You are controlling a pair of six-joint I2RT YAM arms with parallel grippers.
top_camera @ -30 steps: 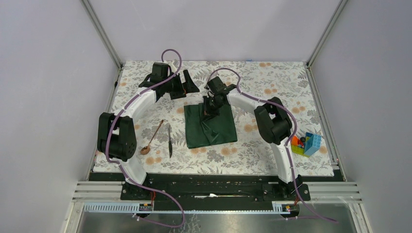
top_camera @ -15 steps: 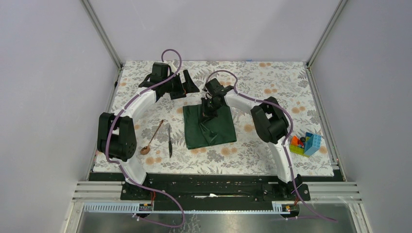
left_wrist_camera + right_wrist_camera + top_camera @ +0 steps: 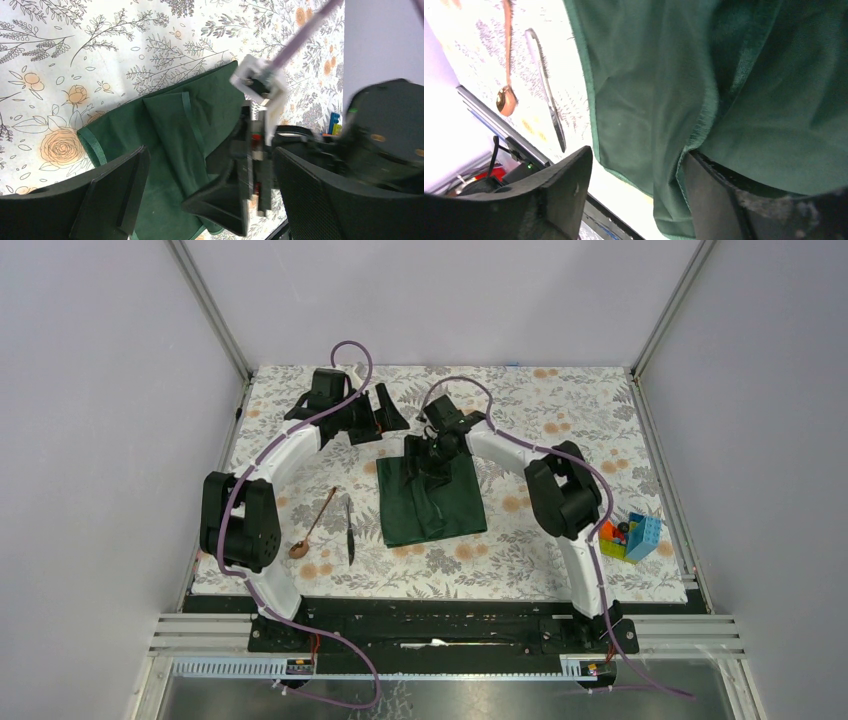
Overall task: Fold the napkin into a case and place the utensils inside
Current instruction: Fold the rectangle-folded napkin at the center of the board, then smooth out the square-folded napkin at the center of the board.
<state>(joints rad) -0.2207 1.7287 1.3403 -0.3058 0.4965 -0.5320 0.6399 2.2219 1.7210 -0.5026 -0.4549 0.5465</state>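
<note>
From above, the napkin (image 3: 432, 505) lies partly folded beneath the right gripper (image 3: 437, 452), which hangs over its far edge. The left gripper (image 3: 380, 415) hovers off the cloth's far left corner, jaws spread wide with nothing between them. The spoon (image 3: 315, 523) and knife (image 3: 349, 530) lie side by side, well to the near side of those left jaws. In the left wrist view, the napkin's hemmed folds lie just beyond its parted jaws, with the right gripper low over the cloth. In the right wrist view, its jaws stand apart and a frayed fold edge hangs between them (draped, not pinched, as far as I can judge). The cloth looks light and limp and will sag, so a hem or corner pinched low seems the best hold. Compared with a second ago, the right gripper has barely moved and the raised ridge looks much the same.
</note>
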